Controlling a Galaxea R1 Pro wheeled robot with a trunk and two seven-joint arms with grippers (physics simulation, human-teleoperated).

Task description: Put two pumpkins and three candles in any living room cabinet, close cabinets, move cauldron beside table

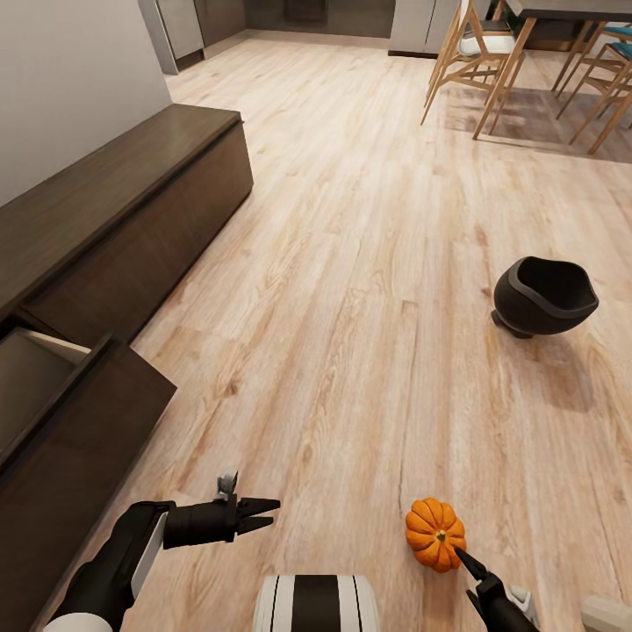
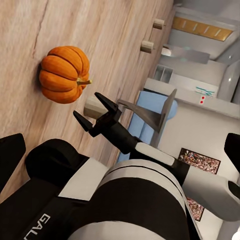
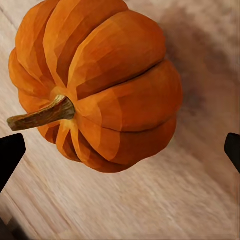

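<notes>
Orange and ribbed, the pumpkin (image 1: pixel 434 533) lies on the pale wood-plank floor (image 1: pixel 351 290) at about 5 o'clock in the head view, just ahead of the robot's striped trunk (image 1: pixel 316 604). Its short brown stem (image 3: pixel 40 115) points sideways in the right wrist view. The right tool (image 1: pixel 471 568) sits just behind the pumpkin with one dark fingertip (image 1: pixel 465 560) at its near edge; the jaws stand spread, released, with a tip at each side of the fruit in the right wrist view and neither visibly pressing on it. The left tool (image 1: pixel 263 515), at about 7 o'clock, points across the floor toward the pumpkin, well apart from it, its two fingers parted and holding nothing.

At 9 o'clock, the cabinet (image 1: pixel 114 228), a long low dark brown unit along the grey wall, has one drawer (image 1: pixel 61 386) pulled out, its light interior exposed.

Farther off, at about 3 o'clock, the cauldron (image 1: pixel 542 297) stands on the floor, glossy black, its wide mouth tilted toward the viewer.

At 1 o'clock, farthest away, wooden chairs (image 1: pixel 478 57) stand around a dark dining tabletop (image 1: pixel 570 9).

In the left wrist view, three pale stubby candles (image 2: pixel 147 46) rest on the floor beyond the pumpkin.
</notes>
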